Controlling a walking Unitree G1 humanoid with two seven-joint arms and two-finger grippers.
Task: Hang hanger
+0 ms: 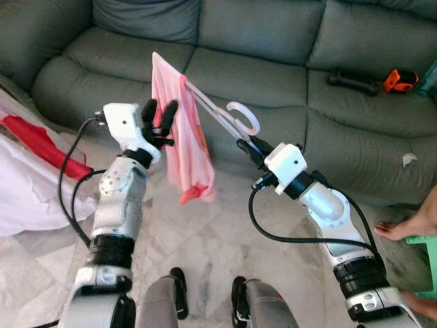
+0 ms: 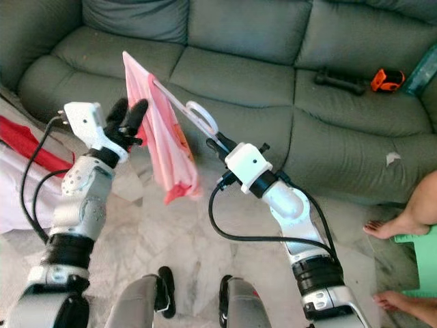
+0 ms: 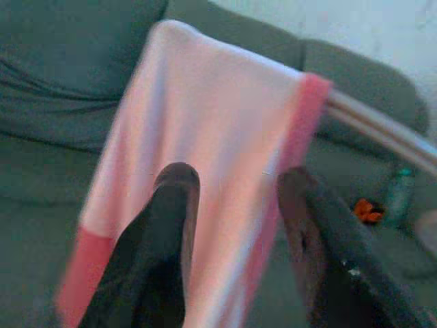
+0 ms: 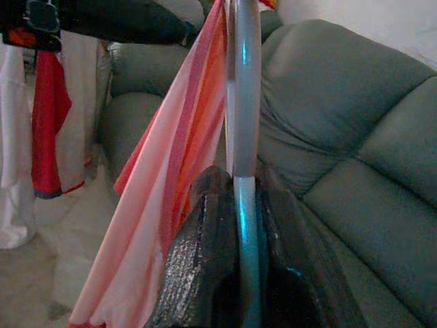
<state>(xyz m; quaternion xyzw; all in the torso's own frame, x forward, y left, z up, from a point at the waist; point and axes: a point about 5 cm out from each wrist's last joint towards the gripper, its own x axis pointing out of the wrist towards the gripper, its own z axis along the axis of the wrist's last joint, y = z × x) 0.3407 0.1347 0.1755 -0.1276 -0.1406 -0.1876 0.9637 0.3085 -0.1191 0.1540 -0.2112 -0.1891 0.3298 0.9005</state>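
A pale hanger [image 1: 244, 116] is held up slantwise in front of the sofa, its hook pointing up. My right gripper [image 1: 247, 147] is shut on the hanger's bar [image 4: 244, 102], near the hook. A pink cloth [image 1: 184, 130] with darker pink edges is draped over the hanger's far end and hangs down. My left gripper [image 1: 159, 113] is open right beside the cloth's upper part. In the left wrist view its fingers are spread before the cloth [image 3: 212, 116], and I cannot tell whether they touch it.
A grey sofa [image 1: 273, 48] spans the back, with a black object [image 1: 351, 82] and an orange one [image 1: 400, 80] on its right seat. Red cloth [image 1: 34, 143] and white cloth [image 1: 27, 198] lie at the left. A person's bare foot [image 1: 410, 225] rests at the right.
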